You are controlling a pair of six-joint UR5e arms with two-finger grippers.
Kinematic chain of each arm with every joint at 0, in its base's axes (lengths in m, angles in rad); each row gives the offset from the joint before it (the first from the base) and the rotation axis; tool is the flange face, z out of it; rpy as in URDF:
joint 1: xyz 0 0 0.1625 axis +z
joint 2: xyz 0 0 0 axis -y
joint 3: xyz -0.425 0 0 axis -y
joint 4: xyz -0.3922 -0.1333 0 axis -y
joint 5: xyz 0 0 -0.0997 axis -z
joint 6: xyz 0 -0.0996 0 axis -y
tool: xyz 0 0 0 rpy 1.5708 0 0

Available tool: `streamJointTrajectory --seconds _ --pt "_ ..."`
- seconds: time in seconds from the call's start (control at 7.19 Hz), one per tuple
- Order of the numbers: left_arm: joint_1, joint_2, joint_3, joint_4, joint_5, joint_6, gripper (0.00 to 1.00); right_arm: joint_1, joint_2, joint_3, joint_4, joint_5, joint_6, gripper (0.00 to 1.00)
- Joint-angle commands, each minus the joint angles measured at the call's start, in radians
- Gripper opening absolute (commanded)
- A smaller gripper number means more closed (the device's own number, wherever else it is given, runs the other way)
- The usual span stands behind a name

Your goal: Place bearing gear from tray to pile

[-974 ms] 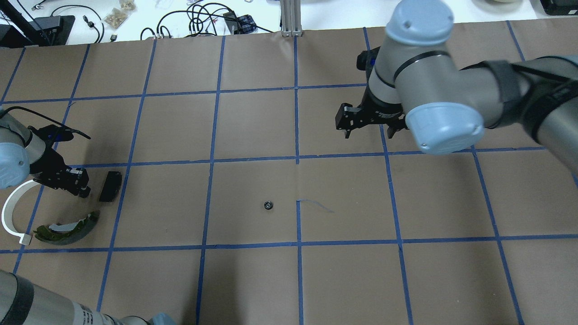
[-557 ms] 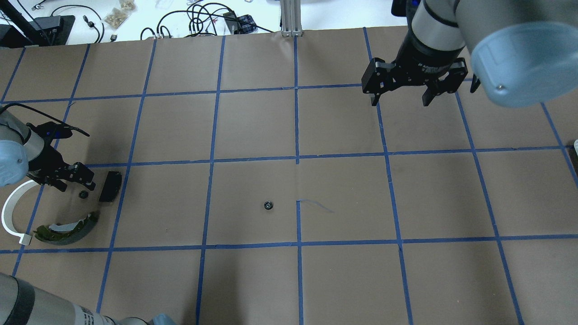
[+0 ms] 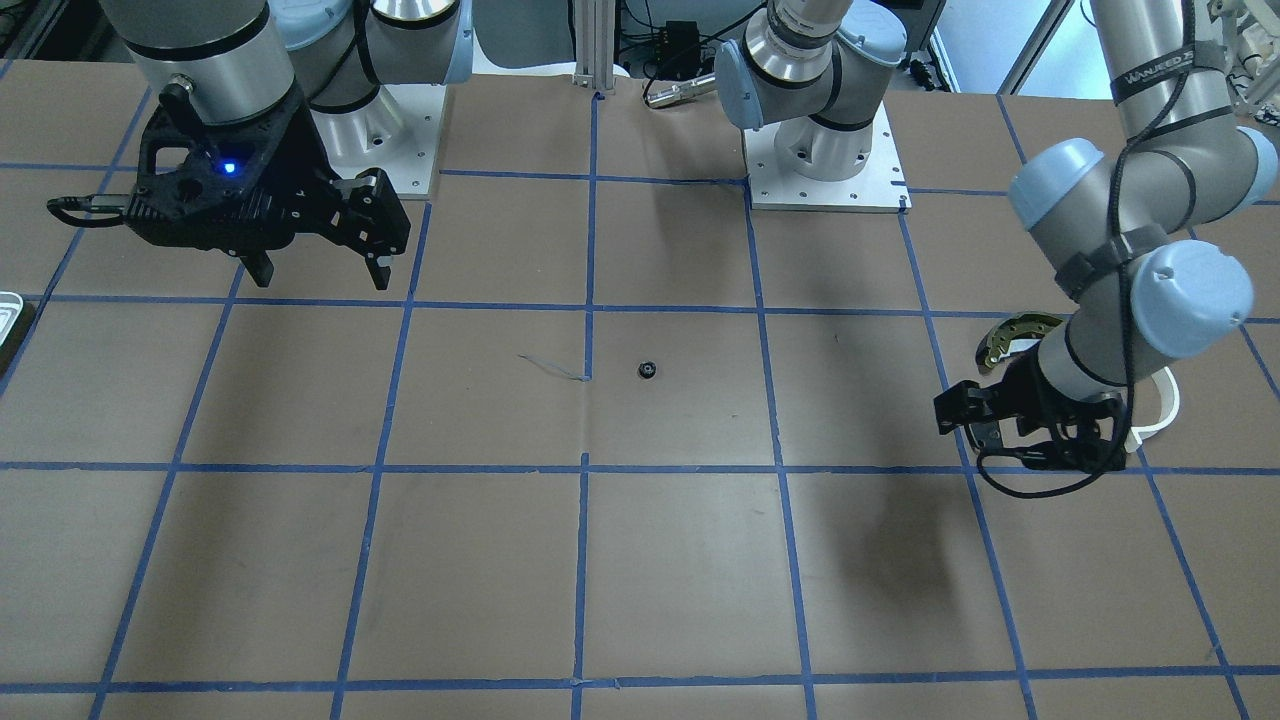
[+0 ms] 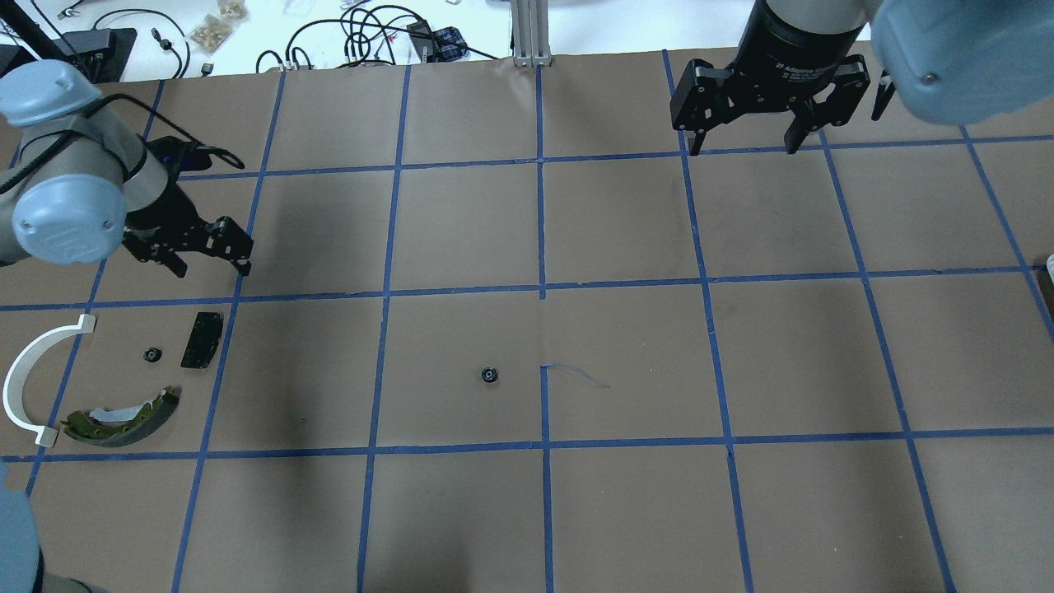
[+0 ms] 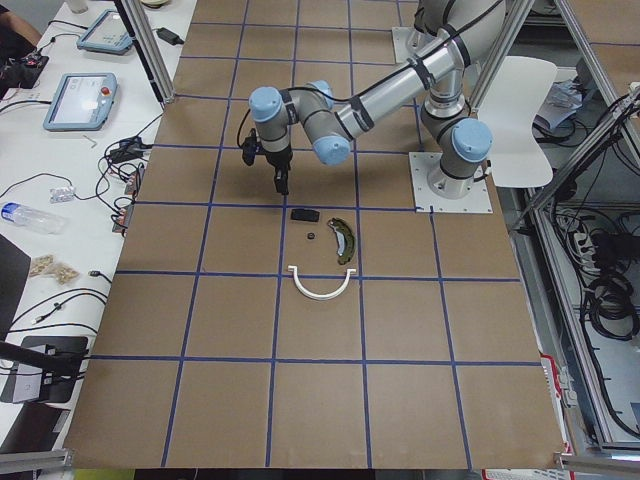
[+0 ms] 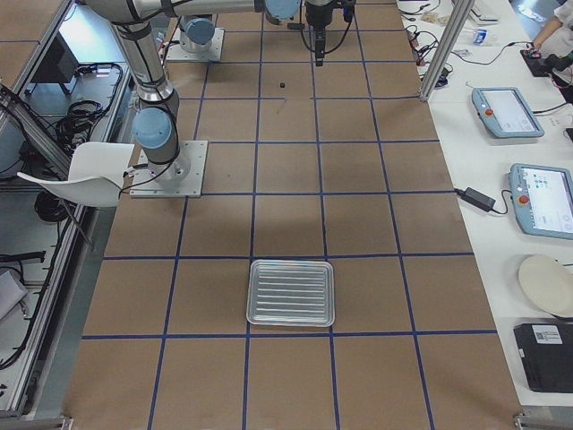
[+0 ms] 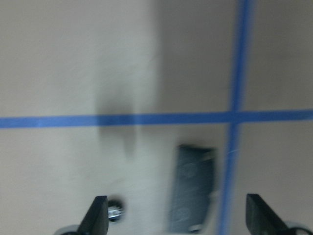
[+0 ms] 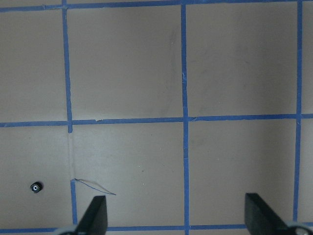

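A small dark bearing gear (image 4: 151, 355) lies on the paper in the pile, between the white plastic arc (image 4: 25, 371) and the dark brake pad (image 4: 202, 339), above the olive-gold brake shoe (image 4: 123, 412). My left gripper (image 4: 211, 265) is open and empty, raised just beyond the pile. Its wrist view shows the gear (image 7: 115, 209) and the pad (image 7: 193, 193) below the open fingers (image 7: 95, 218). A second small bearing gear (image 4: 489, 375) lies alone mid-table. My right gripper (image 4: 745, 148) is open and empty near the far edge. Only the edge of the tray (image 4: 1051, 263) shows in the overhead view.
The whole ribbed metal tray (image 6: 291, 292) shows in the exterior right view, on the table's right end, with nothing visible in it. Blue tape lines grid the brown paper. Cables and small bags (image 4: 218, 21) lie beyond the far edge. The right wrist view shows the mid-table gear (image 8: 35, 186).
My left gripper opened and left the bearing gear beside the brake pad, then rose and drew away toward the far side. My right gripper moved toward the far edge and to the right.
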Motion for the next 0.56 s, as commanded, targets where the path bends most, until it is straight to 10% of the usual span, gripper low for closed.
streamJointTrajectory --seconds 0.0,0.42 --pt "-0.217 -0.001 0.017 -0.020 -0.011 -0.129 1.00 -0.002 -0.003 0.002 -0.006 -0.002 -0.037 1.00" --pt "-0.433 -0.016 0.005 0.013 -0.052 -0.285 1.00 -0.005 -0.039 0.002 0.006 -0.002 -0.034 1.00"
